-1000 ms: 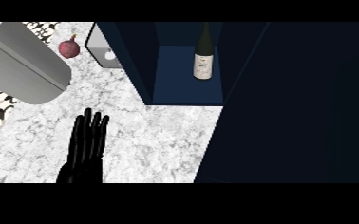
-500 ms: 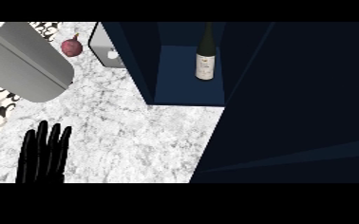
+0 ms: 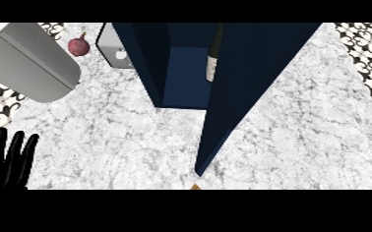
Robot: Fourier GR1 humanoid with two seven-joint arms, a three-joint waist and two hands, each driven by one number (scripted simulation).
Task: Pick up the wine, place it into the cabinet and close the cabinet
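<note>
The dark wine bottle (image 3: pixel 211 61) with a pale label stands upright inside the dark blue cabinet (image 3: pixel 181 78), at the right of its opening. The cabinet door (image 3: pixel 251 78) stands edge-on in front of it, partly swung across the opening, and hides the bottle's right side. My left hand (image 3: pixel 16 159) is open, fingers straight, at the lower left edge over the marble counter, far from the cabinet. My right hand does not show.
A large grey rounded appliance (image 3: pixel 33 61) lies at the left. A red onion (image 3: pixel 80 45) and a grey-white box (image 3: pixel 116 53) sit beside the cabinet's left wall. Marble counter (image 3: pixel 305 128) shows to the right of the door.
The cabinet door has swung leftward across the opening, uncovering the counter on the right. My left hand has drawn back toward the lower left corner.
</note>
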